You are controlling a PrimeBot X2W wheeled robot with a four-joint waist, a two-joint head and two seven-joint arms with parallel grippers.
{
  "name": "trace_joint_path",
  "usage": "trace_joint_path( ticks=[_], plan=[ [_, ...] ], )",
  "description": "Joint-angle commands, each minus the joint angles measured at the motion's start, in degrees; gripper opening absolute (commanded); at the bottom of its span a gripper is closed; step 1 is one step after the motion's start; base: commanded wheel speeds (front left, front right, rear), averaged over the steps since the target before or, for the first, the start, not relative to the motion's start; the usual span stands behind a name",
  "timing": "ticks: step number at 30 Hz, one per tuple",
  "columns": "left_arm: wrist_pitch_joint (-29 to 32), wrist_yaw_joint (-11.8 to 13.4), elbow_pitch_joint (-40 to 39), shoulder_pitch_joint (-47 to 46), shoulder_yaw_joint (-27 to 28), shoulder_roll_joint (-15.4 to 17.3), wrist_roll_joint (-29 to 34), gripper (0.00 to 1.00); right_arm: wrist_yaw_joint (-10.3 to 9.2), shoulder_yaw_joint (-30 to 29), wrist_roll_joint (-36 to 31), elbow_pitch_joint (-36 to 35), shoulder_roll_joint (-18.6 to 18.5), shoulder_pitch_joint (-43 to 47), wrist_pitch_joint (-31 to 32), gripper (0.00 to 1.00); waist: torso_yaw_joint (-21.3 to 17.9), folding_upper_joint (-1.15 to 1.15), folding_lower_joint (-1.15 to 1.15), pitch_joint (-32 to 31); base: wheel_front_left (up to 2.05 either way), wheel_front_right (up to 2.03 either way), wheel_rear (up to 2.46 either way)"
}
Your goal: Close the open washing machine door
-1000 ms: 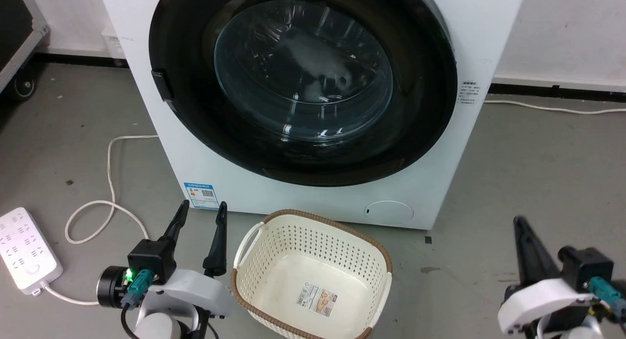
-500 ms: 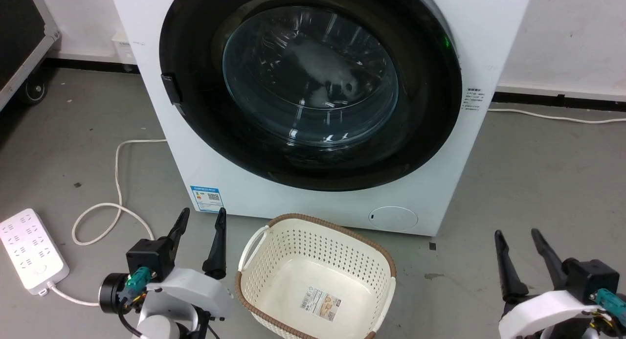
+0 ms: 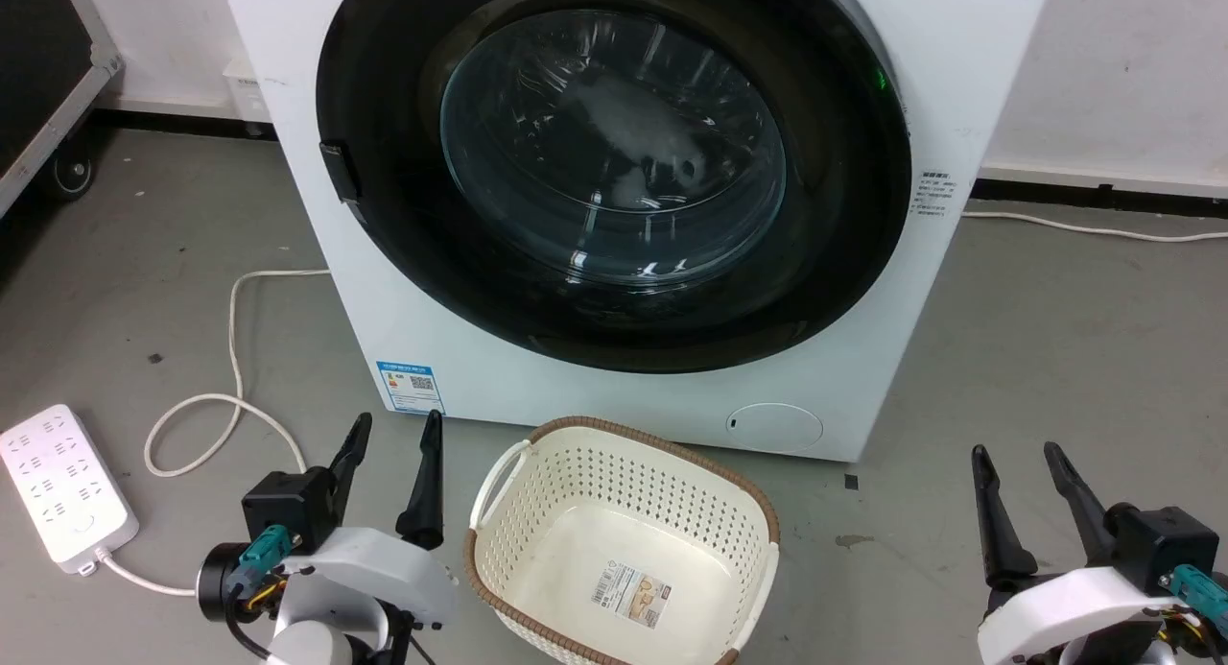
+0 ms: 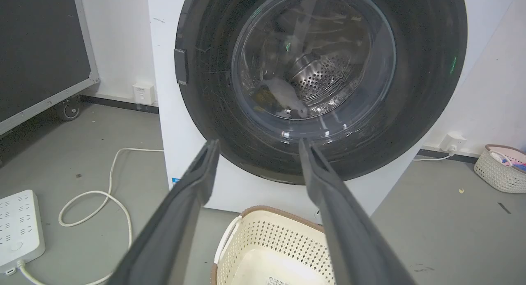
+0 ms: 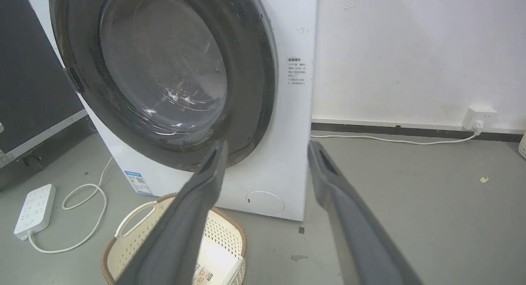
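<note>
White wrist shells (image 3: 374, 564), long dark fingers (image 3: 425, 483)

Cream perforated basket (image 3: 614, 473) and white power strip (image 3: 65, 486) lie apart on grey floor (image 3: 1055, 358).

Brightness: bright, even indoor light from above; the white wall (image 5: 411, 50) and grey floor (image 3: 1036, 358) are evenly lit.
Shadows: faint and soft-edged; in the head view the floor darkens toward the left edge.
Glare: white streaks and specks on the glass of the washing machine door (image 3: 614, 156); a small green glow on its black rim.
Focus: head view sharp; left gripper (image 4: 258, 142) and right gripper (image 5: 266, 143) go soft near the lens.
Distortion: in the wrist views the straight edges of the washing machine (image 4: 164, 112) lean.
</note>
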Motion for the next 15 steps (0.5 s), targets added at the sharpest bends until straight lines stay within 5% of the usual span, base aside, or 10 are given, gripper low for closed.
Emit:
trace_joint_path(
  ticks=[1, 15],
  plan=[
    [0.02, 0.0, 0.03, 0.0, -0.03, 0.1, 0.0, 0.0, 0.0, 0.06, 0.08, 0.0, 0.0, 0.0, 0.0, 0.0, 0.02, 0.0, 0.0, 0.02, 0.0, 0.0, 0.0],
    [0.87, 0.26, -1.39, 0.82, 0.38, -0.11, 1.32, 0.0, 0.0, 0.55, -0.43, -0.96, 0.0, 0.26, 0.83, 0.0, 0.31, 0.0, 0.0, 0.13, 0.0, 0.0, 0.0]
  ],
)
